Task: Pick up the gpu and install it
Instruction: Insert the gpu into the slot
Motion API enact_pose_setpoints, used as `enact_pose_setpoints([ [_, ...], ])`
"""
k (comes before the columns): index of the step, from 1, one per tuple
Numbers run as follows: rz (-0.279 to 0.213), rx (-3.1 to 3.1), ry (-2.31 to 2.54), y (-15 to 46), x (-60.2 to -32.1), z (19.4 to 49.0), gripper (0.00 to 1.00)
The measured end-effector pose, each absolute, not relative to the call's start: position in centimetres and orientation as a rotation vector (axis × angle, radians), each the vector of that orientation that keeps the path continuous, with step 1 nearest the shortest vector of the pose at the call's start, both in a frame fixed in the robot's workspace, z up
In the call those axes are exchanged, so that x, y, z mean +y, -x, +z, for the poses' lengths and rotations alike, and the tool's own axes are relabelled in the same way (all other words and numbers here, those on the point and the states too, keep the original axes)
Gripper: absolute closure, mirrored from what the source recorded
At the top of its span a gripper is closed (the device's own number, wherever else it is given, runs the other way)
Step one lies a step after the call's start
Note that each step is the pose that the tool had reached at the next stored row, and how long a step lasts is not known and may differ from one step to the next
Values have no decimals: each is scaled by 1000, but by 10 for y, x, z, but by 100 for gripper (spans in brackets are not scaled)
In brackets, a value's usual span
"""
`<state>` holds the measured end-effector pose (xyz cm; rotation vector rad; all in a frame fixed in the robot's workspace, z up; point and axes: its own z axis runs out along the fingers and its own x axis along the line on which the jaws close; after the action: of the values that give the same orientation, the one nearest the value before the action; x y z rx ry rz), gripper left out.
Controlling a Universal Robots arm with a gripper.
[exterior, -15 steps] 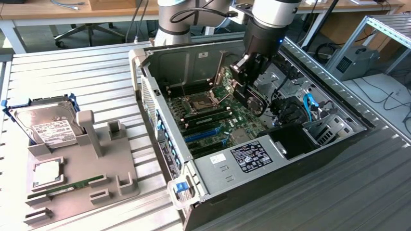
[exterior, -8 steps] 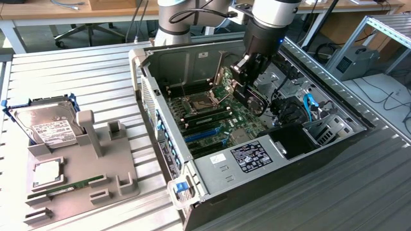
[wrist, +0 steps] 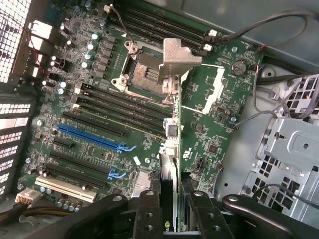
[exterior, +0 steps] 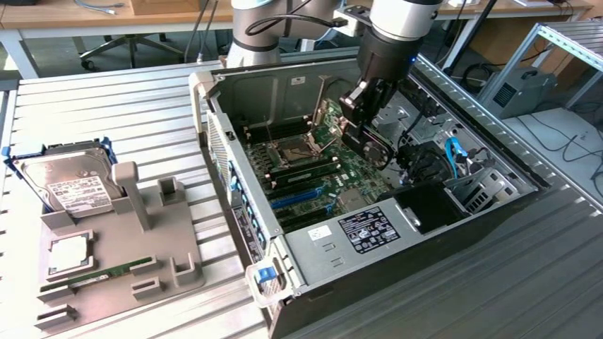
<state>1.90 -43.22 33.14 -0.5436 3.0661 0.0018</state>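
My gripper [exterior: 363, 106] hangs inside the open computer case [exterior: 236, 205], shut on the gpu. In the wrist view the gpu [wrist: 172, 149] is a thin card seen edge-on between the two fingers [wrist: 149, 211], and its silver bracket [wrist: 177, 57] at the far end hovers over the CPU socket [wrist: 142, 74]. From the exterior view the gpu [exterior: 332, 120] is held above the motherboard [exterior: 311, 176], apart from it. The blue expansion slots [wrist: 89, 139] [exterior: 296, 198] lie to one side of the card with nothing in them.
Black memory slots [wrist: 119, 107] run beside the socket. Cables [exterior: 419, 159] and a metal drive cage [wrist: 294, 149] crowd the case's other side. On the exterior view's left, a grey fixture [exterior: 141, 247] carries a silver hard drive [exterior: 70, 183] and a green memory stick [exterior: 99, 274].
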Motion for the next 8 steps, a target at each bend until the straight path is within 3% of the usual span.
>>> enact_pose_setpoints([
  [8,2,3057,591,-19,-432,331,74],
])
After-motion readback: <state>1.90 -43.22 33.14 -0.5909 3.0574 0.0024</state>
